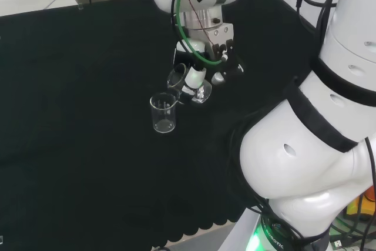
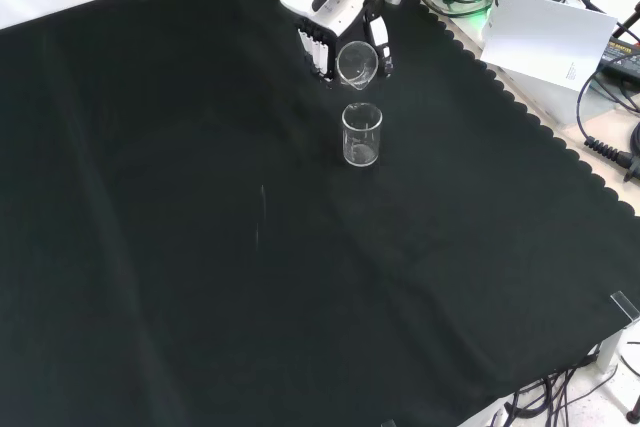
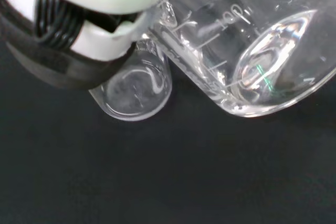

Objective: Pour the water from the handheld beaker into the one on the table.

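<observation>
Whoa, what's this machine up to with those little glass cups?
The robot arm's hand is curled around a clear beaker and has it tipped over, its mouth turned toward a second beaker standing upright on the black cloth. In the front view the held one hangs just above and behind the standing one. It looks like a pour, though I can't make out water in either.

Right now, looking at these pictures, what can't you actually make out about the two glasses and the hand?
- Water level in the held beaker: front and head views, clear glass against black cloth.
- Whether the standing beaker holds any water: the same reason.
- The hand's grip: head view, wrist parts and cables cover it.
- Held beaker's rim: wrist view, cut off by the edge.
</observation>
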`<action>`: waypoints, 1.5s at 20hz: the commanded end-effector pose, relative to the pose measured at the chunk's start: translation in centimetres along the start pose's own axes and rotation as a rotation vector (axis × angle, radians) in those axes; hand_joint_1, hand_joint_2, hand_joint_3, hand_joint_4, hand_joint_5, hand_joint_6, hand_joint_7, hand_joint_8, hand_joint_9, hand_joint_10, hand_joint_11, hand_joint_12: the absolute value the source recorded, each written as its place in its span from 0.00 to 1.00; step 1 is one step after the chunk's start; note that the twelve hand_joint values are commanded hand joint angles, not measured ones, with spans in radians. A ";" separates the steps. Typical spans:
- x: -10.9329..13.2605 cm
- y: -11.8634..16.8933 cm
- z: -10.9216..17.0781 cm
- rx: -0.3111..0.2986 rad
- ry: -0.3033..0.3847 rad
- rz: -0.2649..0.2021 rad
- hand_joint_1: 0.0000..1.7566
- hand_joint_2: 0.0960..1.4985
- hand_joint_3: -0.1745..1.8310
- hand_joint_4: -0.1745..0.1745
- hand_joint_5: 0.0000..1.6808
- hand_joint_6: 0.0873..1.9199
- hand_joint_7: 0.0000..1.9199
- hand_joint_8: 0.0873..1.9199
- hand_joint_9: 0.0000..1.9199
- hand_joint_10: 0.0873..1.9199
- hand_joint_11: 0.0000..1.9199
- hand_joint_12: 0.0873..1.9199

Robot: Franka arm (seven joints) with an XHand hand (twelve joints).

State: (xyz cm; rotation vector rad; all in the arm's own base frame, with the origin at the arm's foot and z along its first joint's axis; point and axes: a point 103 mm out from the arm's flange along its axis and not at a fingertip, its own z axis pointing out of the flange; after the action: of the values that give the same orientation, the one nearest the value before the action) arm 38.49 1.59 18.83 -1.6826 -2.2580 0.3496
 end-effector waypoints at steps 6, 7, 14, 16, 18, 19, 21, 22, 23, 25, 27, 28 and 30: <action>0.3 0.9 0.4 0.108 -0.162 0.072 0.75 0.36 0.45 0.00 0.76 0.31 0.70 0.30 0.91 0.08 0.71 0.32; 0.2 0.9 0.4 0.115 -0.173 0.078 0.75 0.36 0.46 0.00 0.76 0.31 0.70 0.30 0.91 0.08 0.71 0.32; 0.1 1.2 0.4 0.153 -0.207 0.095 0.75 0.36 0.46 0.00 0.76 0.31 0.70 0.30 0.91 0.09 0.71 0.32; 0.0 1.2 0.4 0.155 -0.211 0.098 0.75 0.36 0.46 0.00 0.76 0.31 0.70 0.30 0.91 0.09 0.71 0.32; -0.2 1.1 0.3 0.156 -0.211 0.100 0.75 0.35 0.46 0.00 0.76 0.32 0.70 0.30 0.91 0.09 0.71 0.32; -0.4 1.1 0.3 0.155 -0.213 0.102 0.75 0.35 0.46 0.00 0.76 0.32 0.70 0.30 0.91 0.09 0.71 0.32; -0.2 1.0 0.2 0.154 -0.219 0.101 0.75 0.35 0.46 0.00 0.76 0.32 0.70 0.31 0.91 0.09 0.71 0.32; 0.0 1.1 0.2 0.154 -0.221 0.100 0.75 0.35 0.46 0.00 0.76 0.32 0.70 0.31 0.91 0.09 0.71 0.32; 0.1 1.1 0.2 0.155 -0.223 0.099 0.75 0.35 0.46 0.00 0.76 0.32 0.70 0.31 0.91 0.10 0.71 0.32; 0.2 1.1 0.2 0.156 -0.222 0.095 0.75 0.35 0.46 0.00 0.76 0.32 0.70 0.31 0.91 0.10 0.71 0.32; 0.4 1.2 0.3 0.160 -0.232 0.090 0.75 0.35 0.46 0.00 0.76 0.32 0.70 0.31 0.91 0.10 0.71 0.32; 0.6 1.2 0.3 0.163 -0.245 0.087 0.75 0.35 0.46 0.00 0.76 0.32 0.70 0.31 0.91 0.10 0.71 0.32; 0.8 1.3 0.3 0.170 -0.262 0.085 0.75 0.35 0.46 0.00 0.76 0.32 0.70 0.31 0.90 0.10 0.71 0.32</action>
State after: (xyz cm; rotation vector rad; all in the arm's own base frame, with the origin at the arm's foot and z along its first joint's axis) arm 39.25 2.35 18.45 -1.7431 -2.2470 0.7026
